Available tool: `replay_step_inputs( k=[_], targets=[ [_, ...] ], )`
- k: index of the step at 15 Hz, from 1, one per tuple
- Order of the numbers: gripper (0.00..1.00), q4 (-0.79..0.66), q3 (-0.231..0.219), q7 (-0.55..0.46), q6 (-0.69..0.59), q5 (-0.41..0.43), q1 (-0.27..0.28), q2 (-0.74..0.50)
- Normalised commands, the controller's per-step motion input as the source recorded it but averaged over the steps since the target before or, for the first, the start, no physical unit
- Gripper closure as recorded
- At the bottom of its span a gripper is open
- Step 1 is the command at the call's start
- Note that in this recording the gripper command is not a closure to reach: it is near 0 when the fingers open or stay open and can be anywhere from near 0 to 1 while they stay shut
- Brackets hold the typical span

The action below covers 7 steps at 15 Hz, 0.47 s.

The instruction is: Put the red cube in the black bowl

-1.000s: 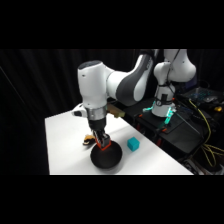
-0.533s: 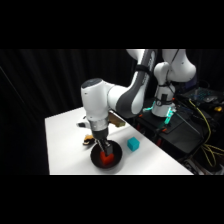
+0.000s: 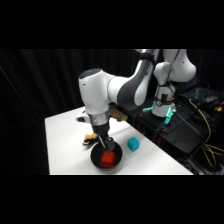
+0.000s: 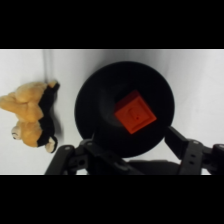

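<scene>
The red cube (image 4: 135,115) is being seen lying inside the black bowl (image 4: 92,100), resting on the bowl's floor with one corner turned toward the far rim. In the wrist view it is sitting slightly right of the bowl's centre, and no part of the claw is touching it. The gripper (image 4: 131,150) is being held directly above the bowl, with its two fingers spread apart: one finger (image 4: 95,152) is showing at the lower left of the bowl and the other at the lower right, both at the near rim, with the cube lying free in the gap ahead of them. The claw is thus released and is holding nothing.

In the side view the gripper (image 3: 104,142) is being raised by the white arm (image 3: 120,92) just over the black bowl (image 3: 96,159), which is standing near the front edge of the white table (image 3: 62,145). The red cube (image 3: 108,159) is showing as a bright patch inside the bowl, below the fingertips.

A small cyan cube (image 3: 132,144) is lying on the table just right of the bowl, apart from it. A tan and dark plush toy (image 4: 32,120) is lying on the table to the left of the bowl, close to its rim but not touching it.
</scene>
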Motion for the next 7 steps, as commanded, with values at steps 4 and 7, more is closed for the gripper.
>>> replay_step_inputs(
  k=[4,7],
  targets=[
    [0.00,0.11,-0.060,0.18,-0.58,-0.074,0.047,-0.44],
    [0.00,0.17,-0.062,0.17,-0.46,-0.129,0.003,-0.29]
  ],
)
